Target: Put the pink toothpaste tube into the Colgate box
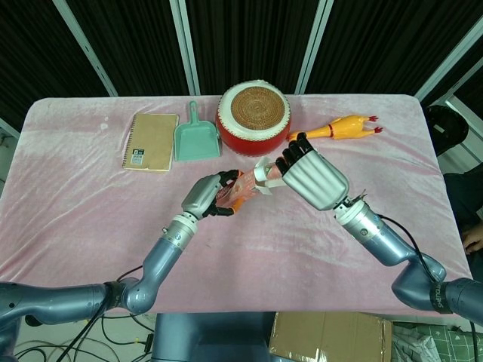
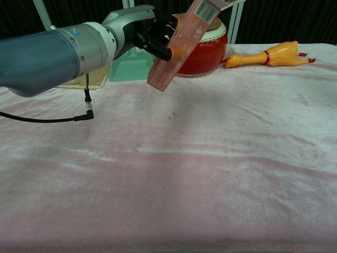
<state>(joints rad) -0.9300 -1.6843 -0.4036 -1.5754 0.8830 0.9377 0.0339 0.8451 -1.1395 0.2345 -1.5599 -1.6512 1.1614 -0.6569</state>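
Left hand (image 1: 207,196): fingers wrapped round the lower part of the Colgate box (image 2: 181,43), holding it clear of the table and tilted, open end with its flap up and toward the right hand; in the chest view the box leans steeply with the barcode near the top.
Right hand (image 1: 309,175): back of the hand toward the head camera, fingertips at the box mouth; what it holds cannot be told with certainty; pale flaps and a strip of pink show at its fingertips, judged to be the box flap and the pink toothpaste tube (image 1: 266,179), mostly hidden; not shown in the chest view.
Step in hand, as judged: feeding the tube into the open end; done well by keeping the box steady and its axis in line with the tube, flap held aside so it does not fold across the mouth, tube pushed lengthwise, not at an angle.
Pink tablecloth (image 1: 90,219): bare cloth beneath both hands.
Further back: red drum with woven top (image 1: 254,117), just behind the box; nearest thing to knock if the box swings away; rubber chicken (image 1: 347,126) to its right; green dustpan (image 1: 196,137) and spiral notebook (image 1: 150,142) to its left, well apart from the work.
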